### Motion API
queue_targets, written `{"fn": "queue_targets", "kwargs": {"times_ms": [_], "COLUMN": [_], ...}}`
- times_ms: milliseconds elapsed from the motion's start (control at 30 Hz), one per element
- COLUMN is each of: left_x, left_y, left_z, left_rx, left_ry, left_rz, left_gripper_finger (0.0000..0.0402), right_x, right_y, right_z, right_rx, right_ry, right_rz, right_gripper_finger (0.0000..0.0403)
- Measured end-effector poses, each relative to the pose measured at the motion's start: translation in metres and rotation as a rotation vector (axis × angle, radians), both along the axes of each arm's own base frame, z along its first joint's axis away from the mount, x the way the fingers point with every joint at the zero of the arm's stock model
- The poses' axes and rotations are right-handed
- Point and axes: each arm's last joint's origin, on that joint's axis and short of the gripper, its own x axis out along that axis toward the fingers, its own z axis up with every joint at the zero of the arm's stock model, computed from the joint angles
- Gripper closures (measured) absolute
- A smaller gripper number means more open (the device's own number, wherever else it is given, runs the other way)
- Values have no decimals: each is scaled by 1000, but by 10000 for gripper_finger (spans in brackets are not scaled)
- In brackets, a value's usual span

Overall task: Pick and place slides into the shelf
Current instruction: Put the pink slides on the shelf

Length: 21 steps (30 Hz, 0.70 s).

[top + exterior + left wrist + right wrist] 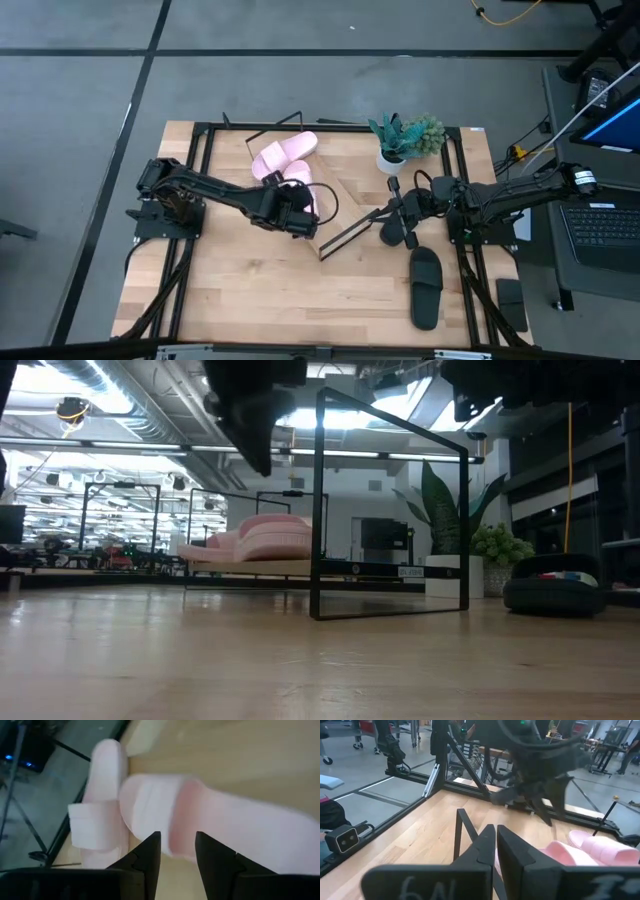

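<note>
Both arms are dark, nearly black, built from chunky jointed segments with rounded housings at each joint. The left arm [215, 195] rises from a black square base plate at about nine o'clock on the table; the right arm [510, 195] has a pale silver-grey collar near its base at three o'clock. Thin black cables loop beside both wrists. The left gripper [177, 851] has two matte black, wedge-shaped fingers with flat inner faces. The right gripper [496, 845] carries similar angular black fingers, and its housing bears faint pale handwritten characters.
</note>
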Motion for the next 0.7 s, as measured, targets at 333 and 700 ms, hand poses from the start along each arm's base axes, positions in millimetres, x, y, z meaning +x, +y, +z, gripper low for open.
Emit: {"fn": "queue_targets", "kwargs": {"times_ms": [333, 700], "left_x": [-16, -19], "left_y": [-50, -56], "left_z": [-11, -29], "left_rx": [-163, -166], "left_ry": [89, 95], "left_rz": [-153, -185], "left_gripper_finger": [295, 396], "right_x": [0, 0], "right_y": [0, 0], "right_z": [-3, -1], "right_rx": [4, 26], "right_ry": [27, 22], "right_rz": [5, 6], "right_gripper_finger": [382, 382]}}
